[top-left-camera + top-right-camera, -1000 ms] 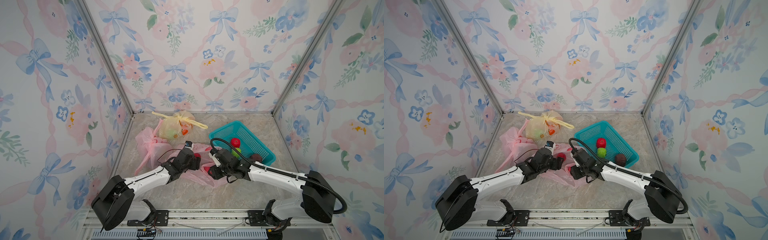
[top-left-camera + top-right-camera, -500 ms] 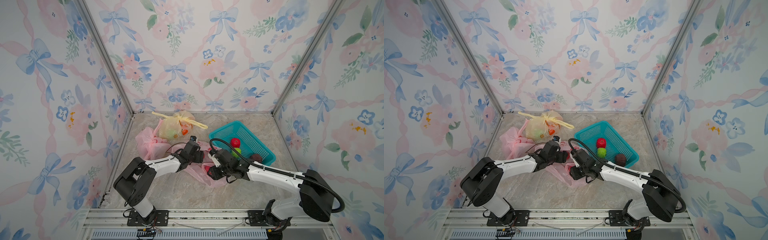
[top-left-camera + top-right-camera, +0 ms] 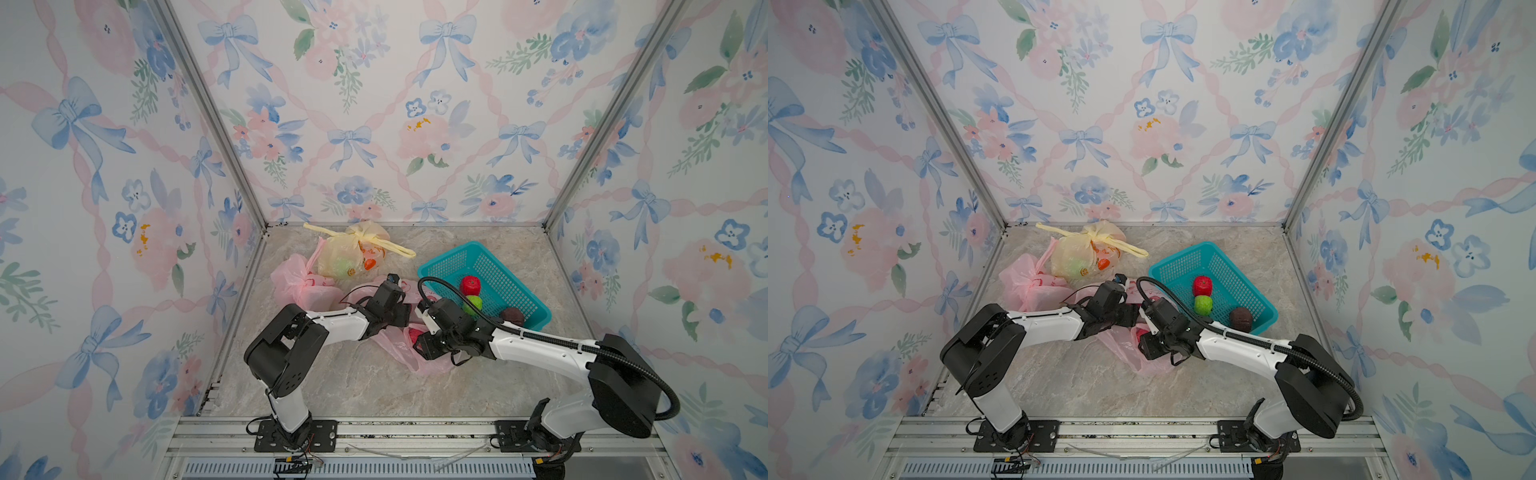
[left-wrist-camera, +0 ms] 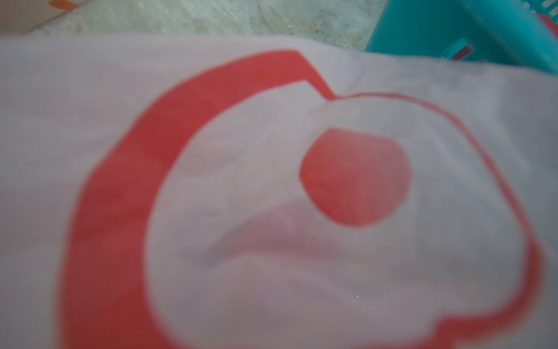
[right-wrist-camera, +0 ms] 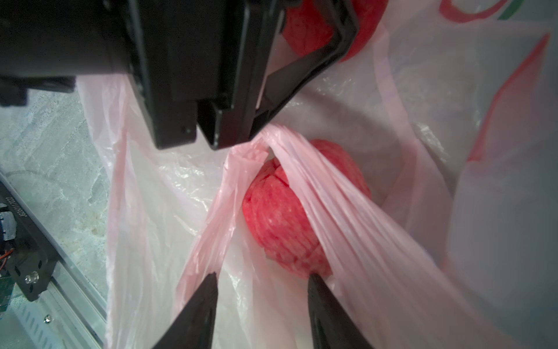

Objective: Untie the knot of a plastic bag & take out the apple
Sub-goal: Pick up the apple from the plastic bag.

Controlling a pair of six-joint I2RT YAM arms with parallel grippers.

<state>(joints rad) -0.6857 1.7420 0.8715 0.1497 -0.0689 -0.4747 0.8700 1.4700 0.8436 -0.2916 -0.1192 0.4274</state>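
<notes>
Left tool [image 5: 259, 130] pinches a bunched strand of the pink bag [image 5: 362, 229]. Right tool [image 5: 262, 290] stands half-spread and empty at the apple [image 5: 280, 217], which lies inside the bag, near-centre on the desk [image 3: 332, 386]. Risk: closing now would likely trap film with the fruit, dragging the bag along.

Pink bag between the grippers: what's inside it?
A red apple lies in the pink bag, partly under a stretched band of plastic. Another red shape behind the left gripper is too covered to identify.
</notes>
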